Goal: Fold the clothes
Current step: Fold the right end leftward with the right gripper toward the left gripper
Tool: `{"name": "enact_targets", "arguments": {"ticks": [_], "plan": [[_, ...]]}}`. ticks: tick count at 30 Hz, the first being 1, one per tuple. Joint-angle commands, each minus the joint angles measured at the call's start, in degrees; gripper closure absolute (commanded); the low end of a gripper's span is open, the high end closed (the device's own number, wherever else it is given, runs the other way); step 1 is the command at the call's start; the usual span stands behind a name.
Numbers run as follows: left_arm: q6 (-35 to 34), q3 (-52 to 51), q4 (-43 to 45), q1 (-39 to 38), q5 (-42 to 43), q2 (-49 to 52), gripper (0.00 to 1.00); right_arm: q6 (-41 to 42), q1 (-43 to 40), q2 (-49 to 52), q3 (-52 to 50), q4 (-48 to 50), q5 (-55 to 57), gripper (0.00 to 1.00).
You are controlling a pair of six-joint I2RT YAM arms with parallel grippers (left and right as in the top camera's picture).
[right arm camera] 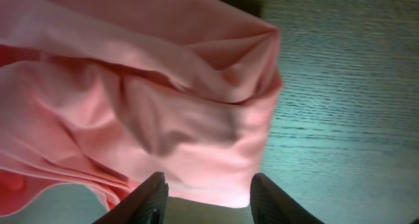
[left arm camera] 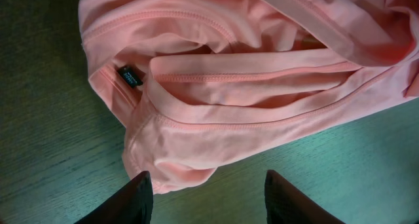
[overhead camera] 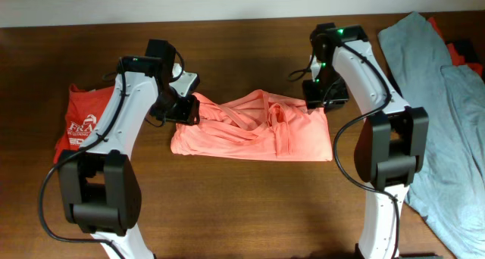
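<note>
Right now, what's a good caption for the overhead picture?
Left arm and right arm flank a rumpled pink shirt on the wooden table.

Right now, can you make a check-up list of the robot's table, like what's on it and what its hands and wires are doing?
Surface: dark brown wooden table.
Job's things: salmon-pink shirt crumpled mid-table; red-orange shirt by the left arm; grey-blue clothes at the right edge.
Clutter: nothing seen.
End effectors: left end effector open at the pink shirt's collar end; right end effector partly open at its other end.
Cables: a black cable loops by the left arm, another by the right.
Surroundings: pale wall strip behind the table.
</note>
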Motion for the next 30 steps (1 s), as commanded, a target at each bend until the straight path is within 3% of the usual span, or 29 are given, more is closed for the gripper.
{"name": "enact_targets", "arguments": {"ticks": [1,11,16,25,28,30], "plan": [[-0.5,0.7,-0.2,-0.1,0.9,0.2,0.45,0.3,3.2,0.5,-0.4,0.6,0.7,0.54],[-0.5,0.7,-0.7,-0.1,0.9,0.2,0.45,2.2,11.6,0.5,-8.6,9.5,-2.7,0.53],[-0.5,0.7,-0.8,-0.1,0.9,0.2,0.45,-1.7,15.4,0.5,-8.8,15.0,-10.1,0.53],[-0.5,0.7,-1.2,-0.1,0.8,0.2,0.45,-1.7,14.2,-1.0,-8.6,13.6,-6.2,0.55],[-0.5,0.7,0.2,-0.1,0.2,0.3,0.3,-1.7,12.0,-3.9,-7.4,10.6,-2.9,0.55],[-0.5,0.7,1.5,0.2,0.2,0.8,0.27,-1.7,10.1,-7.1,-6.0,8.5,-1.3,0.55]]}}
